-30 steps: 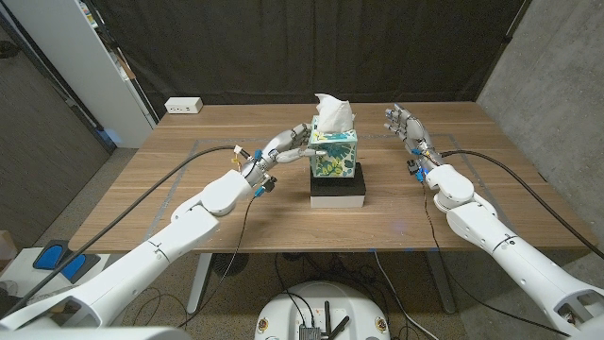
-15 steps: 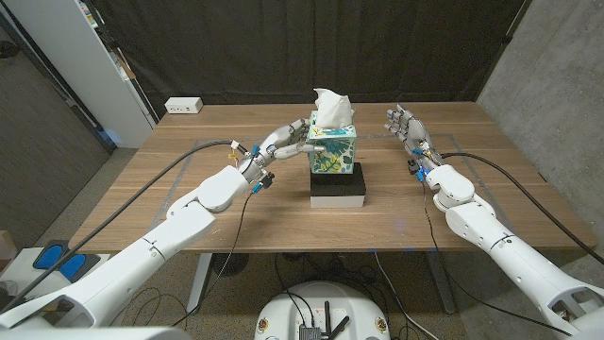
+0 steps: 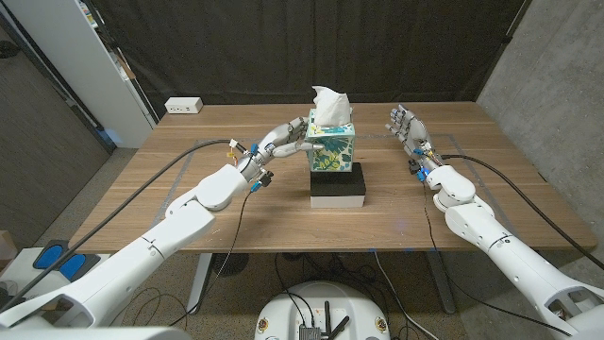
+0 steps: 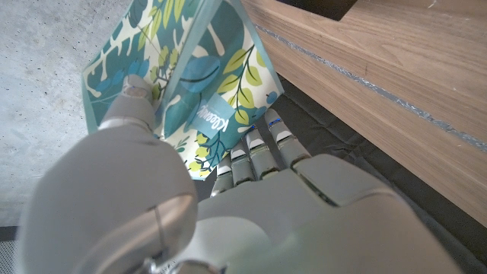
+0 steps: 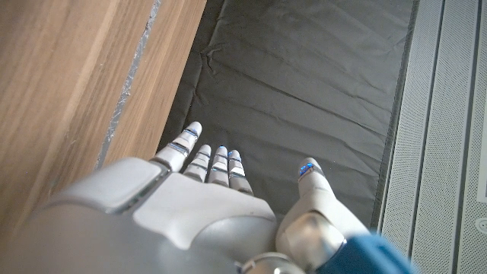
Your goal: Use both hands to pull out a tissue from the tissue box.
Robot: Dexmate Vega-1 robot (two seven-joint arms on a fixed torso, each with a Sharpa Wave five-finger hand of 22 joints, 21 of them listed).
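**Bracing the box, tissue not yet pulled**

Holding the leaf-patterned tissue box (image 3: 332, 148), the left hand (image 3: 280, 144) clasps its left side, thumb on one face and fingers wrapped under the other, as the left wrist view shows close up. The box looks lifted and slightly tilted above the black-and-white block (image 3: 338, 187) that lies near the middle of the wooden surface (image 3: 189, 179); whether its lower edge touches the block is hard to tell. A white tissue (image 3: 328, 102) stands up out of the box's top, fully seated and untouched. Further right, the right hand (image 3: 404, 127) waits well apart from the box, fingers spread and upright, holding nothing. By my reading the steadying half of the job is in place; what remains is for the right hand to cross over, pinch the tissue and draw it clear.
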